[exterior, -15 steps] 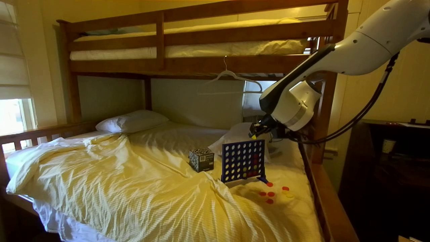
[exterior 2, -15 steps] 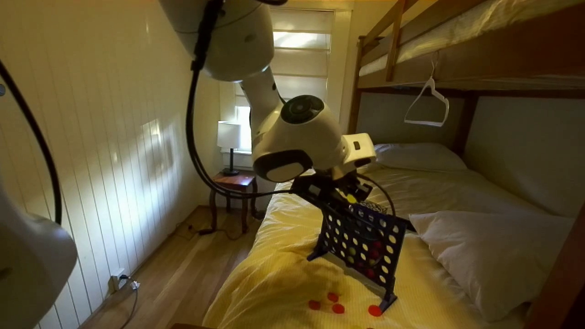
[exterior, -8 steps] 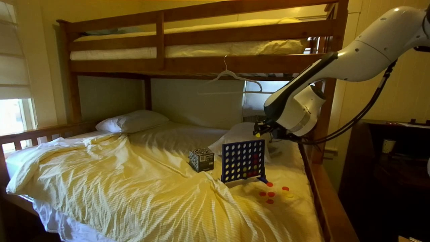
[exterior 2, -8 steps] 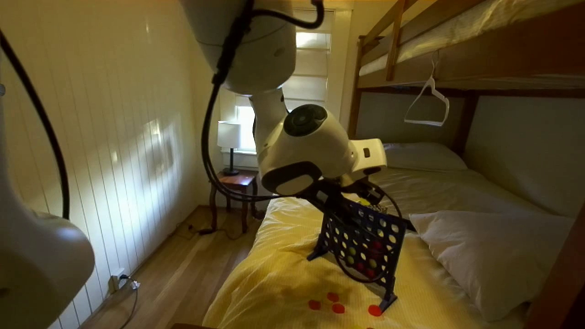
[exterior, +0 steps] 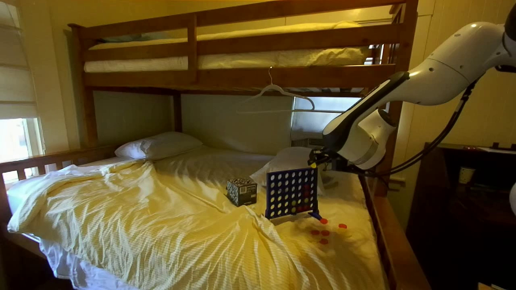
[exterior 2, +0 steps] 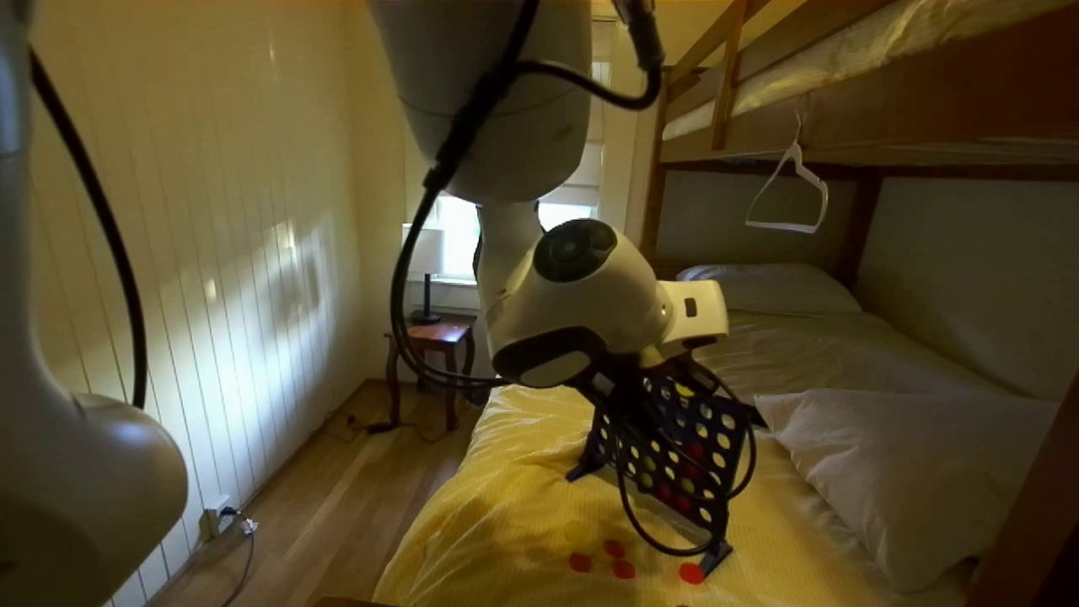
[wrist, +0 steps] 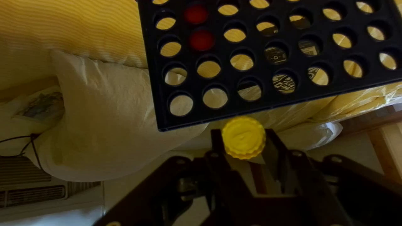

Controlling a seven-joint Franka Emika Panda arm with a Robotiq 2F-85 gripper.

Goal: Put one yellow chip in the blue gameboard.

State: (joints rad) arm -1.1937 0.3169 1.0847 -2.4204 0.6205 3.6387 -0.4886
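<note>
Wrist view: your end effector (wrist: 244,138) pinches a yellow chip (wrist: 243,137) near the top of the blue gameboard (wrist: 262,71); grasping looks done, slotting and releasing remain.

The premises are a bedroom in a home. Noted in support: a wooden bunk bed (exterior: 242,75), pale pillows (exterior: 159,146), a rumpled yellow cover (exterior: 141,225), a clothes hanger (exterior 2: 782,227) at the upper bunk's rail, a shaded lamp (exterior 2: 431,250) on a small wooden table (exterior 2: 442,332), and a window blind (exterior: 14,72).
</note>
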